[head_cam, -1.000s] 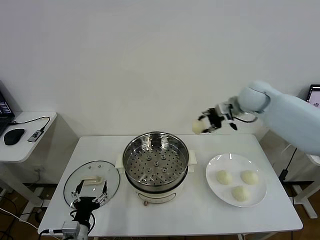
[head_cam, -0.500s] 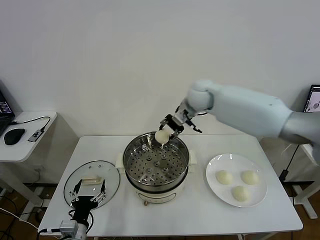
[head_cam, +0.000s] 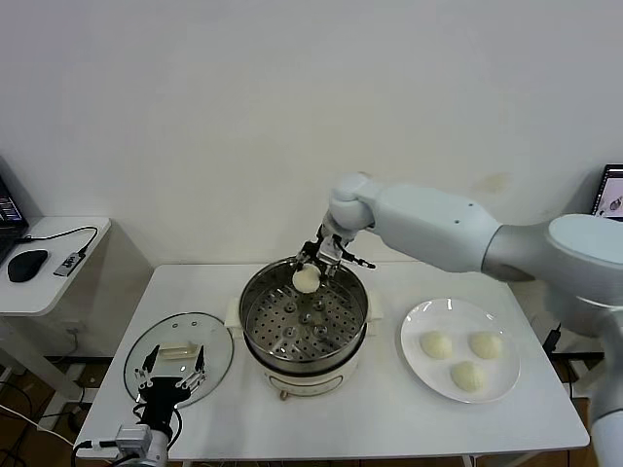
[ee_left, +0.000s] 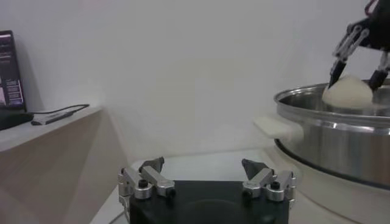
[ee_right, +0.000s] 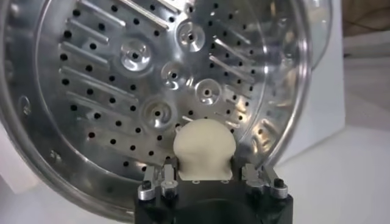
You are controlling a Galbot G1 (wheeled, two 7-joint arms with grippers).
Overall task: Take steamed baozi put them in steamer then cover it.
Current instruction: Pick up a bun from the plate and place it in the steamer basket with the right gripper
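Note:
My right gripper hangs over the far side of the steamer, shut on one steamed baozi. In the right wrist view that baozi sits pinched between the jaws of the right gripper, just above the perforated tray. Three more baozi lie on the white plate to the right. The glass cover lies flat on the table left of the steamer. My left gripper hovers open over the cover's near edge; its own view shows the left gripper with nothing between the jaws.
The steamer's cream side handle juts toward the left gripper. A side desk with a mouse and cable stands at the far left. The right arm stretches across above the table's back edge.
The right arm has swung left from beyond the plate and come down, carrying the baozi to just above the steamer's tray. The left gripper has stayed over the cover.

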